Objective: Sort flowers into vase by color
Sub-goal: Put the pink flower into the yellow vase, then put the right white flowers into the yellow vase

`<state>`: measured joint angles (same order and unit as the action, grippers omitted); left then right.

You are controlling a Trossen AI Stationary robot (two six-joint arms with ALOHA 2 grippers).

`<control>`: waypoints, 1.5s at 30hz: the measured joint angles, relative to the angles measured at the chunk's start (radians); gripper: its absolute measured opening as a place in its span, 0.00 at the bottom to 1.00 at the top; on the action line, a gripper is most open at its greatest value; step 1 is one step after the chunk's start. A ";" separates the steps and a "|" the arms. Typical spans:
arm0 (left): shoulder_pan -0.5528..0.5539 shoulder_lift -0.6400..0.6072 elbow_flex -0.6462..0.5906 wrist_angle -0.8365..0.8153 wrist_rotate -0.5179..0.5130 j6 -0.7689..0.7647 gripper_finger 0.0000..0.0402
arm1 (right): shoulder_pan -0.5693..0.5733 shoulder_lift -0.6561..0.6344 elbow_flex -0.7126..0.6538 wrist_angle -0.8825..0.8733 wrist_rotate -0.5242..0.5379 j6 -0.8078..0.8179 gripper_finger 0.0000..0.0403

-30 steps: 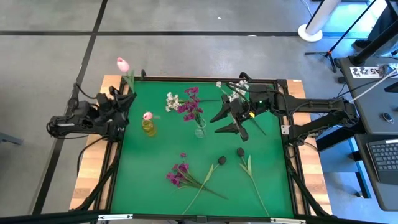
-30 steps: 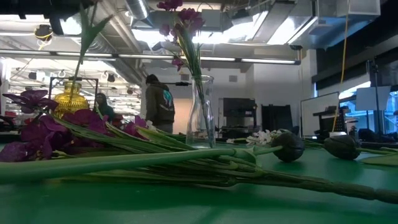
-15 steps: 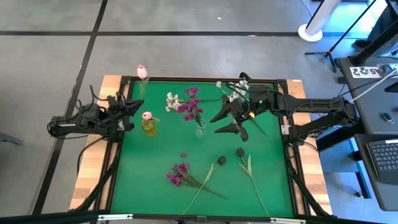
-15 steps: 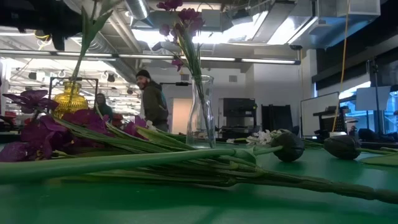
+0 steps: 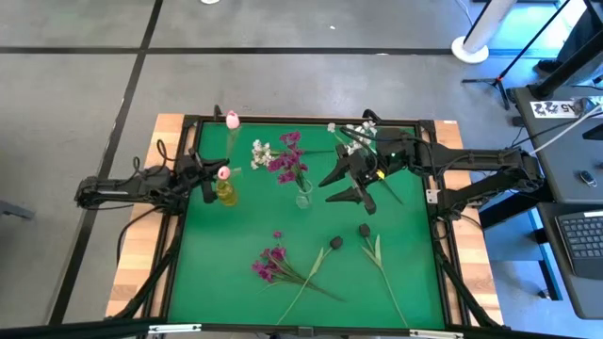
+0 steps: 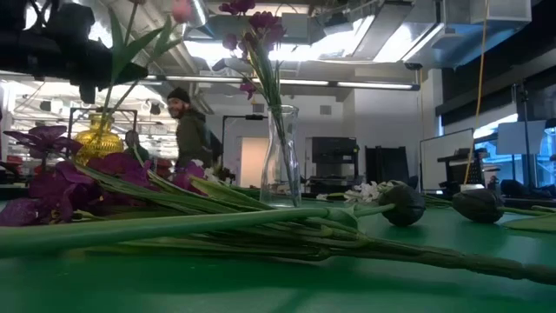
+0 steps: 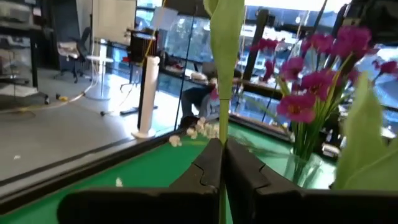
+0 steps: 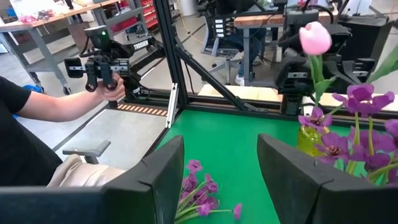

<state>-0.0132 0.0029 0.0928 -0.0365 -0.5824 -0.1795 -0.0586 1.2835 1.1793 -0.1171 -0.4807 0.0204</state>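
A pink tulip [image 5: 232, 120] on a long green stem rises from my left gripper [image 5: 203, 178], which is shut on the stem at the table's left side, just beside a yellow vase [image 5: 225, 192] holding another pink flower [image 5: 223, 173]. A clear vase [image 5: 303, 197] at mid-table holds magenta-purple flowers [image 5: 287, 160]. White sprigs [image 5: 261, 151] lie behind it. More purple flowers [image 5: 270, 264] and two dark heads [image 5: 336, 243] lie near the front. My right gripper [image 5: 353, 185] hangs open right of the clear vase, nothing between its fingers [image 8: 155, 180]. My left gripper pinches the tulip's green stem [image 7: 221, 134] between its two fingers, low on the stem. The fingers come level from the table's left and lie across the stem. The tulip stands slightly tilted, head up, off the table; its lower end is hidden below the fingers.
More white sprigs [image 5: 353, 137] lie at the far edge by the right arm. A black frame [image 5: 311, 121] rims the green mat. Beyond the table a person's hand [image 8: 112, 90] holds a controller, and another person [image 6: 187, 130] walks in the room.
My left gripper has come down and toward the table's right, up to the yellow vase, still shut on the tulip. The tulip's head has travelled from beyond the far left corner to over the far edge. A person in the room has walked leftward.
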 joint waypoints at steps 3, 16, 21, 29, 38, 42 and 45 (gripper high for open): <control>0.000 0.000 0.029 -0.060 -0.001 -0.038 0.06 | 0.000 0.000 0.000 0.000 0.000 0.000 0.50; -0.001 0.002 0.183 -0.318 0.078 -0.206 0.33 | 0.000 0.000 0.000 0.003 0.001 0.008 0.50; -0.001 0.002 0.224 -0.309 0.154 -0.212 0.40 | 0.000 0.000 0.000 0.003 0.002 0.012 0.50; -0.002 0.002 0.295 -0.412 0.181 -0.289 0.47 | 0.000 0.000 0.000 -0.048 0.002 0.028 0.50; -0.002 0.002 0.358 -0.431 0.265 -0.304 0.49 | 0.000 0.000 0.000 -0.117 0.034 0.033 0.50; -0.002 0.002 0.405 -0.433 0.256 -0.255 0.49 | -0.001 0.000 0.000 -0.141 0.099 0.029 0.50; -0.001 0.002 0.437 -0.446 0.252 -0.228 0.49 | -0.001 0.000 0.000 -0.171 0.149 0.022 0.50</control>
<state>-0.0143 0.0051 0.5302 -0.4824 -0.3307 -0.4075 -0.0593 1.2835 1.1797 -0.2883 -0.3313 0.0425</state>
